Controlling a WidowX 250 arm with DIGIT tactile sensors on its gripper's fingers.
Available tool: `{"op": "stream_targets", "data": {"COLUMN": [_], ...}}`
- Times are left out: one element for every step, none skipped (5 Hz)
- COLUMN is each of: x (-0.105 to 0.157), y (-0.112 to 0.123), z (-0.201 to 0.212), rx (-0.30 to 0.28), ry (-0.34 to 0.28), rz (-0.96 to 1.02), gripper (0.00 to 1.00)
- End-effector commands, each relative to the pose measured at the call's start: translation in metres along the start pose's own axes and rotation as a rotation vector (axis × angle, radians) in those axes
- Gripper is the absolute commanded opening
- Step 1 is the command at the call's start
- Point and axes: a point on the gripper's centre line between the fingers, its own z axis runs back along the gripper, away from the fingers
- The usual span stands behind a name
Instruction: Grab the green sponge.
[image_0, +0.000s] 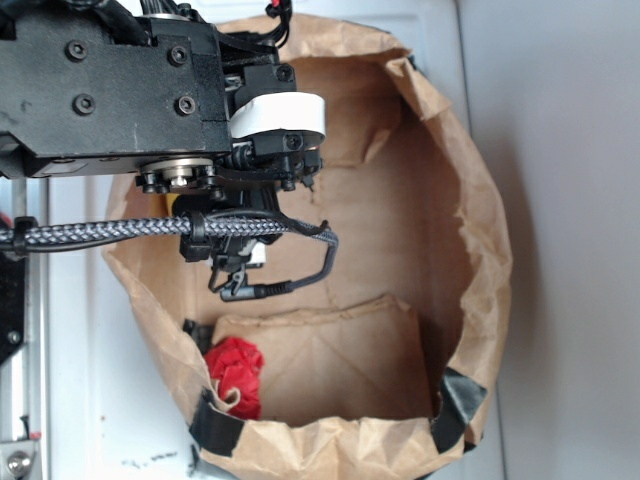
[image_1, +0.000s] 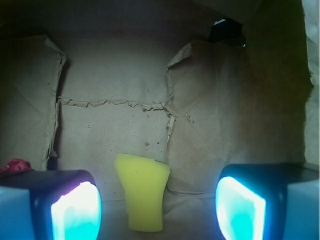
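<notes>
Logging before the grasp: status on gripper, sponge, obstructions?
Gripper open, inside paper bag. Green sponge, which looks yellow, lies flat between the fingers, not gripped. Red wad off to the side, clear of the path.

No words, numbers, brand names or signs can be read in either view. The big brown paper bag (image_0: 470, 250) is plain all over. The white band (image_0: 280, 115) on the black robot arm has nothing written on it. The small yellow foam sponge (image_1: 143, 192) on the bag's floor has no label. The wrinkled red wad (image_0: 236, 372) in the near left corner is plain too.
</notes>
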Motion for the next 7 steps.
{"op": "stream_targets", "data": {"x": [0.006,0.006,0.006,0.001,-0.004,-0.006,0.003], "y": [0.013,0.013,0.013,0.013,0.013,0.015,0.018], "z": [0.014,0.014,0.014,0.002,-0.002,-0.013,-0.021], "rx": [0.021,0.021,0.021,0.034,0.035,0.046,0.059], "ry": [-0.051,-0.051,-0.051,-0.054,-0.054,-0.045,-0.042], "rz": [0.028,0.028,0.028,0.023,0.009,-0.001,0.016], "gripper": [1.0,1.0,1.0,1.0,1.0,1.0,1.0]}}
